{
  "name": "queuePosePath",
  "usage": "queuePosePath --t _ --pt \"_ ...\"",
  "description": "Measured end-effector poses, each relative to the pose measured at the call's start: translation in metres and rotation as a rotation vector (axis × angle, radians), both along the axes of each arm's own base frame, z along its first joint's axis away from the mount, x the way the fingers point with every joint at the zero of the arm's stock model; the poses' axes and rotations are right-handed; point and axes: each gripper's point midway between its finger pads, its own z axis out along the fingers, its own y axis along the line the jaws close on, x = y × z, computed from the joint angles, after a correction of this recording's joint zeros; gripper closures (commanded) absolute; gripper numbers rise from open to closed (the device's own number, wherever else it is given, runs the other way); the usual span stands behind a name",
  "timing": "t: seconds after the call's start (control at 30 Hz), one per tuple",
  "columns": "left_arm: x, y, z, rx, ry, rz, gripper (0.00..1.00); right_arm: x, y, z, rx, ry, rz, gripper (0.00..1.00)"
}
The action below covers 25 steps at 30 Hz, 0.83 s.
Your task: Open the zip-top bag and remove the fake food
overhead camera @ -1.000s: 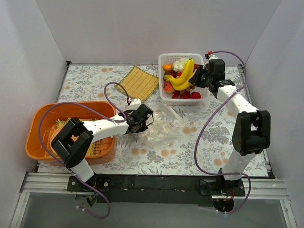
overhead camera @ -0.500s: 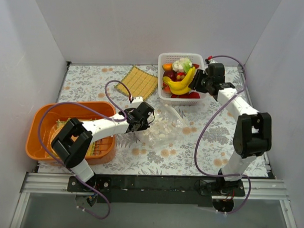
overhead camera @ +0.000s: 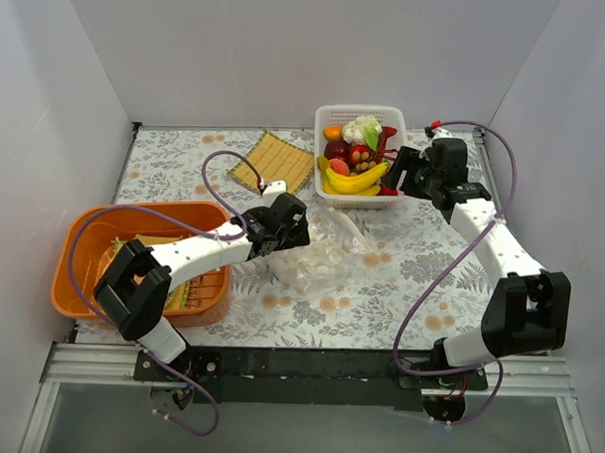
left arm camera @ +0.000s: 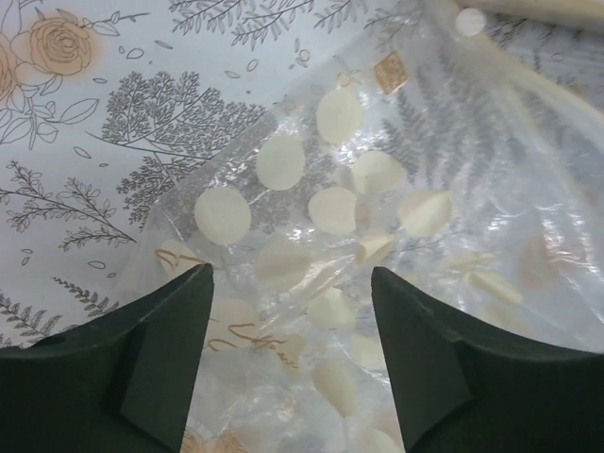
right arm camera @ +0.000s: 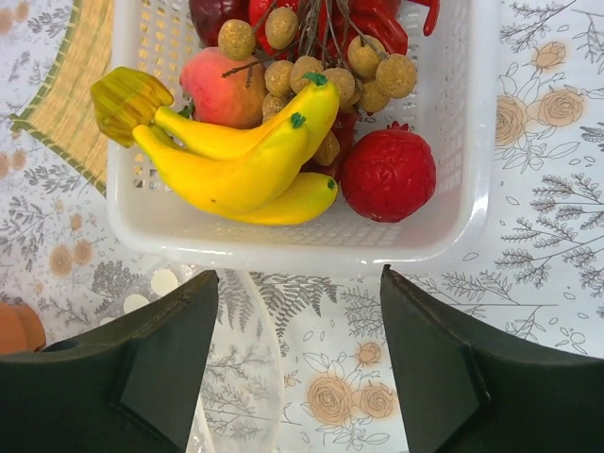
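We see one table (overhead camera: 379, 309) covered with a flower-printed cloth. On its left side stands one orange plastic tub (overhead camera: 144, 210) with rounded corners. At the far side, a little right of the middle, stands one white plastic basket (right arm camera: 477, 142) with slotted walls. One square woven mat (overhead camera: 275, 161), yellow, lies left of the basket.

One bag (left arm camera: 377, 236), clear and crinkly with white round dots, lies in the middle of the table, on the near side of the basket. The left gripper (left arm camera: 291, 278) hangs over the bag with its two fingers wide apart. They hold nothing, and we cannot tell if they touch the plastic.

The right gripper (right arm camera: 300, 278) is just beside the near rim of the basket. Its fingers are also spread wide and empty.

Inside the basket we count one bunch of three smooth yellow bananas (right arm camera: 236, 160). There is also one round red fruit (right arm camera: 389, 175) with a knobbly skin, one peach (right arm camera: 226, 90), one bunch of brownish bead-like grapes (right arm camera: 321, 75) and one green-white leafy vegetable (overhead camera: 364, 129).
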Motion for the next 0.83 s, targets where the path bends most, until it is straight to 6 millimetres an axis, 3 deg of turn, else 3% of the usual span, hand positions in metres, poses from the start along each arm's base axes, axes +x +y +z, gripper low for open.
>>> queuePosePath --t 0.1,0.3,0.47,0.67,0.83 --pt "0.003 -0.004 0.018 -0.03 -0.031 -0.007 0.02 -0.013 -0.002 0.012 0.006 -0.029 0.001 0.13" --pt "0.002 -0.011 0.057 -0.114 -0.089 -0.037 0.02 -0.063 -0.007 0.041 0.041 -0.105 0.022 0.02" --pt "-0.007 -0.016 0.082 -0.175 -0.115 -0.095 0.02 -0.119 -0.01 0.061 0.101 -0.206 0.048 0.02" --pt "-0.013 -0.017 0.105 -0.227 -0.148 -0.129 0.02 -0.167 -0.017 0.044 0.121 -0.221 0.046 0.02" --pt "-0.014 -0.019 0.107 -0.237 -0.155 -0.135 0.02 -0.183 -0.021 0.036 0.121 -0.212 0.037 0.02"
